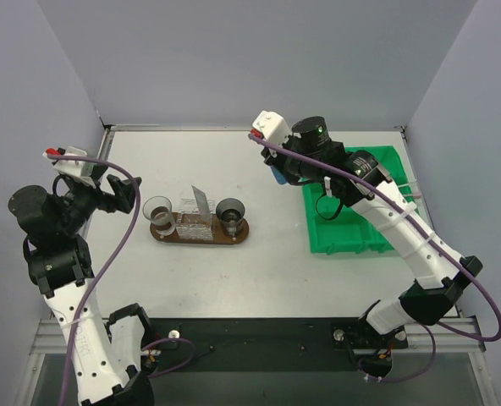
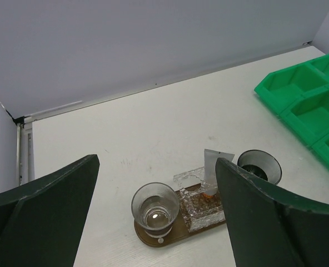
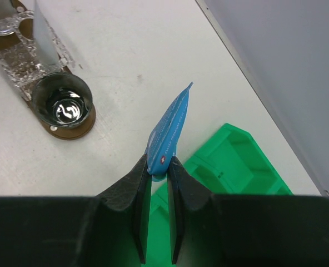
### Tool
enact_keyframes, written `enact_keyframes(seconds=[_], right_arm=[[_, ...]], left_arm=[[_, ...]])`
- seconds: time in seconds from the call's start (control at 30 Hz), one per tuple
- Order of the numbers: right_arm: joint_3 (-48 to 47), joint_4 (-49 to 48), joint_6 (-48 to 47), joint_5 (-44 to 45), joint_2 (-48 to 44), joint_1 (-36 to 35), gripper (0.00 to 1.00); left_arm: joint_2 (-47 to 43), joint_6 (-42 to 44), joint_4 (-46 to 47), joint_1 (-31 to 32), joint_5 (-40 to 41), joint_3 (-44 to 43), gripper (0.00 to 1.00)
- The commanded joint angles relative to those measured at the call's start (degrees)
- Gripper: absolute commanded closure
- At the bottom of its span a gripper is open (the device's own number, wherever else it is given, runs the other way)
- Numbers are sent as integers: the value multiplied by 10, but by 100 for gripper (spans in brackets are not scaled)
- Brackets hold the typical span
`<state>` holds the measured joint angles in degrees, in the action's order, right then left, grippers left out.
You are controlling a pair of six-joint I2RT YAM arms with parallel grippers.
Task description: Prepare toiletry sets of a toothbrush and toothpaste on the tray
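- White arm links (image 1: 74, 326) with black joints (image 1: 56, 262).
- Purple cables (image 1: 129, 230) run along both arms.
- Dark green, wedge-shaped fingers (image 2: 48, 211).
- White wrist boxes (image 1: 272, 125), red-marked.

A dark brown wooden oval tray (image 1: 195, 241) lies flat mid-bench. A pale toothpaste tube (image 2: 213, 169) stands at its middle, orange cap down. A flat blue toothpaste tube (image 3: 169, 130) is pinched between the fingers (image 3: 138, 189) of the right gripper (image 3: 159, 167), its crimped end pointing away, beside the green plastic bin (image 3: 237, 161).
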<state>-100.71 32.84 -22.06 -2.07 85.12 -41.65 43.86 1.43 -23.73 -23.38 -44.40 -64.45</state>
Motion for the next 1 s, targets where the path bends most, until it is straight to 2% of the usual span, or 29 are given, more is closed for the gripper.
enact_keyframes(seconds=[0.0, 0.17, 0.5, 0.73, 0.97], right_arm=[[-39, 6, 13, -16, -29, -28, 99], [-60, 17, 38, -65, -30, -33, 99], [-38, 9, 70, -172, -32, -33, 100], [-8, -6, 75, -189, -43, -32, 100], [11, -10, 77, -207, -60, -36, 100]], left_arm=[[-5, -12, 16, -4, -17, -21, 2], [-2, -48, 67, -4, -65, -15, 3], [-1, -139, 207, -4, -193, -2, 2], [-11, -172, 257, -4, -215, 26, 3], [23, -215, 276, 1, -252, 18, 3]])
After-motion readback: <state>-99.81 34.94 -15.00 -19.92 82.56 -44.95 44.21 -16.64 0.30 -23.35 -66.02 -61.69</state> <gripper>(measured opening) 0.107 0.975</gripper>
